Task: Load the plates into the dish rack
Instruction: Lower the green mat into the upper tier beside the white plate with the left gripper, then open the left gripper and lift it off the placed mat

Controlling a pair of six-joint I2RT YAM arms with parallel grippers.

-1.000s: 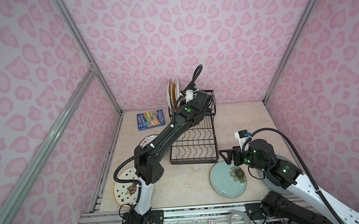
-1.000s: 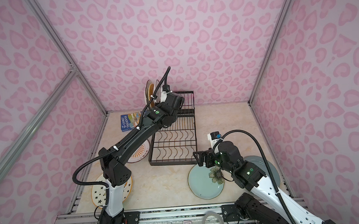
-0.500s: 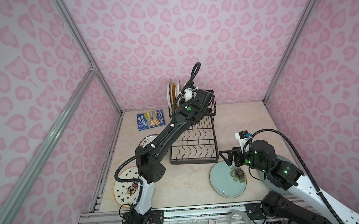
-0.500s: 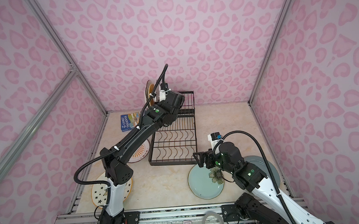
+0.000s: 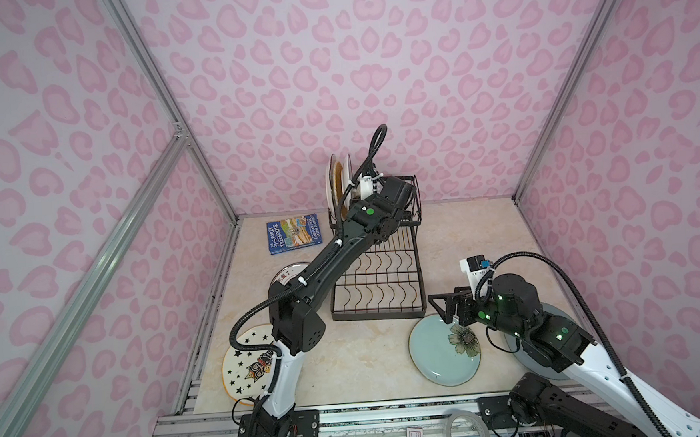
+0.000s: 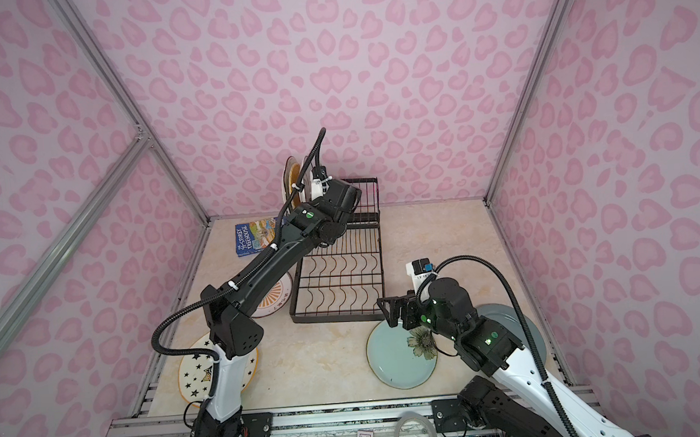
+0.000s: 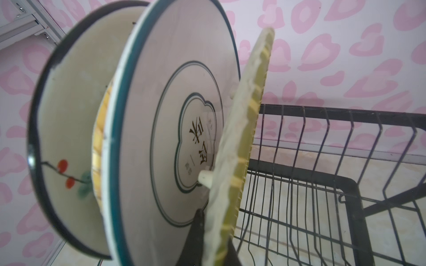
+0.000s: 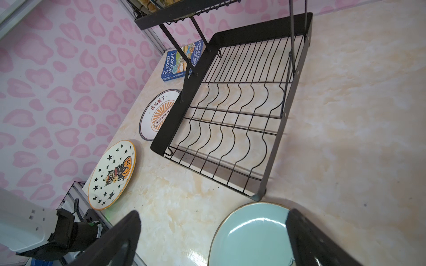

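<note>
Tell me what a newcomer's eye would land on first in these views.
The pink blotch-patterned walls all round strike first. Next, the left gripper, reaching to the raised tier of the dish rack at the back, is shut on a yellow woven plate beside other upright plates. At front right, the open right gripper hovers over the far rim of the teal flower plate.

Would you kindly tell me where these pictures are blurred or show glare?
Left wrist view: the near yellow woven plate and dark-rimmed plate are soft, the dish rack behind sharper. Right wrist view: white glare on the teal plate, right pincer blurred. Both top views: even, sharp.
</note>
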